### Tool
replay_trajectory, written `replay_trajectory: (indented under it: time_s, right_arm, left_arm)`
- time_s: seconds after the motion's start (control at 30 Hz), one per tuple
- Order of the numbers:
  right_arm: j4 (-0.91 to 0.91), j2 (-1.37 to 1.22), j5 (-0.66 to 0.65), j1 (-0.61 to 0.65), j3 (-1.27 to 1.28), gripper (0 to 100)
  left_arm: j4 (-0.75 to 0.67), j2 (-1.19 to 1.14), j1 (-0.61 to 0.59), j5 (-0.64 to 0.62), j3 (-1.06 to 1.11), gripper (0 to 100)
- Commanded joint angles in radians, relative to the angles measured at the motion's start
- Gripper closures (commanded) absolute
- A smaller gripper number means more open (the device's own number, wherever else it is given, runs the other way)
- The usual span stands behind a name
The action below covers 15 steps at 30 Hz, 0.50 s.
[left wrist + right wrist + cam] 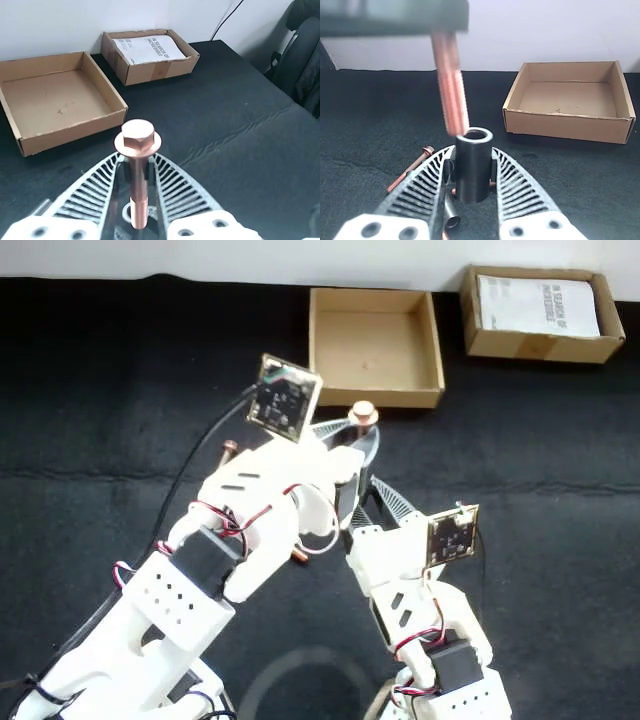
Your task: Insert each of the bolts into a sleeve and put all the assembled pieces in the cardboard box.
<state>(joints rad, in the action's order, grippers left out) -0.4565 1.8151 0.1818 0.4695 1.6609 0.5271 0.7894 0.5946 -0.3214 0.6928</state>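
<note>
Left end effector (136, 159) is clamped on a copper-coloured hex-head metal bolt (136, 185), head up and shank pointing straight down. The tip is right at the rim of the open mouth of the dark grey cylindrical metal sleeve (472, 172) that the right end effector (473, 150) grips upright over the black cloth counter (100, 390). Another copper bolt (410, 172) lies loose on the counter close by, and the open brown cardboard box (375, 397) stands just beyond the two end effectors.

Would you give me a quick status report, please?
Left hand shut on bolt. Right hand shut on sleeve. Bolt tip at sleeve rim; loose bolts beneath.
</note>
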Motion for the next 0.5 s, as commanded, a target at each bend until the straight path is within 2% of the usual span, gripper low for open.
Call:
replay_trajectory:
  time_s: [0.0,0.17,0.47]
  right_arm:
    - [0.022,0.012,0.002,0.004,0.142,99.2]
    - [0.022,0.012,0.002,0.004,0.142,99.2]
    - [0.022,0.012,0.000,0.004,0.142,99.2]
  left_arm:
    - [-0.097,-0.002,0.015,0.031,0.045,99]
    - [-0.207,-0.002,0.021,0.029,0.102,99]
    - [-0.203,-0.064,0.021,0.029,0.099,99]
